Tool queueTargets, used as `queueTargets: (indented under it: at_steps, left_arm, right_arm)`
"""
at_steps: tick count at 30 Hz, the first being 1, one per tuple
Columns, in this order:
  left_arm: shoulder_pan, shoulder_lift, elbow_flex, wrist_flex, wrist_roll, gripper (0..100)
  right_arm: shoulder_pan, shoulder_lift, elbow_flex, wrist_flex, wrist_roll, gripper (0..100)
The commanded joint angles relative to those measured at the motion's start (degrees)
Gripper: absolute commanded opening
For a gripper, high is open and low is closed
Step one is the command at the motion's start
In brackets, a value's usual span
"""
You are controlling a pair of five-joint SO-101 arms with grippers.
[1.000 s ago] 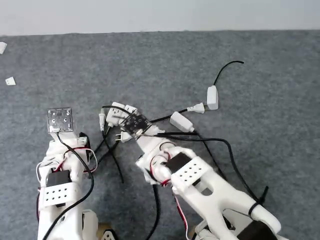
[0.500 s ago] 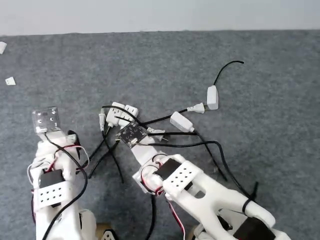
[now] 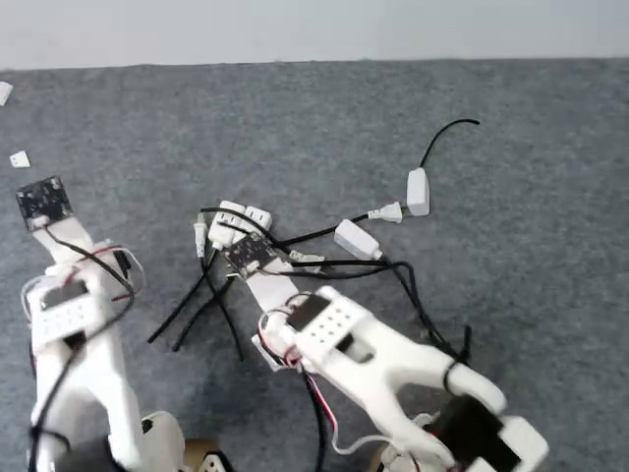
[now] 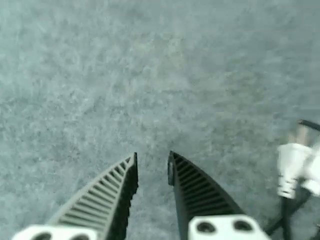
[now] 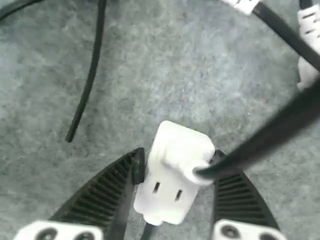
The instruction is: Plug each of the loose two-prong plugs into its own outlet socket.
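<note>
My right gripper [image 5: 172, 185] pinches the white 2-slot socket [image 5: 172, 165] low over the carpet [image 5: 150, 75], but the black cord [image 5: 265, 135] wedged into that grip could twist it loose; my left gripper [image 4: 151, 170] hangs slightly parted, empty.

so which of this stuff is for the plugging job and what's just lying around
Job: outlet socket in the right gripper; two-prong plug; cluster of white sockets.
Lying about: two white scraps on the grey carpet.
</note>
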Motion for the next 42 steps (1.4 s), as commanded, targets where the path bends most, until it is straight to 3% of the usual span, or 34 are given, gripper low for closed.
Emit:
queueTargets:
  at_steps: [1,6,12,17,22,27,32,42]
  left_arm:
    - [-1.1,5.5,-8.0,3.6,0.4,10]
    - [-1.0,6.2,-8.6,4.0,0.4,10]
    - [-1.0,6.2,-8.6,3.9,0.4,10]
    - [-0.8,6.2,-8.6,3.9,0.4,10]
    - [0.2,6.5,-8.6,3.9,0.3,10]
    - [1.4,6.7,-8.6,3.9,0.2,10]
    - [3.1,6.7,-8.0,3.8,-2.4,10]
    - [3.9,6.8,-7.2,2.3,-2.5,10]
  right_arm:
    - [0.8,3.6,-5.8,3.1,-0.5,19.9]
    - [0.8,5.1,-7.2,4.4,-0.1,19.1]
    - [1.6,4.8,-7.2,4.1,2.8,0.3]
    - [6.5,1.7,-7.2,5.1,2.9,0.9]
    - [13.1,-11.3,-6.4,10.9,3.2,0.8]
    - [23.2,-27.4,-4.0,16.3,8.4,0.8]
    - [39.0,-39.6,-3.7,19.2,9.3,0.8]
    - [70.9,-33.4,-3.7,14.2,8.8,0.9]
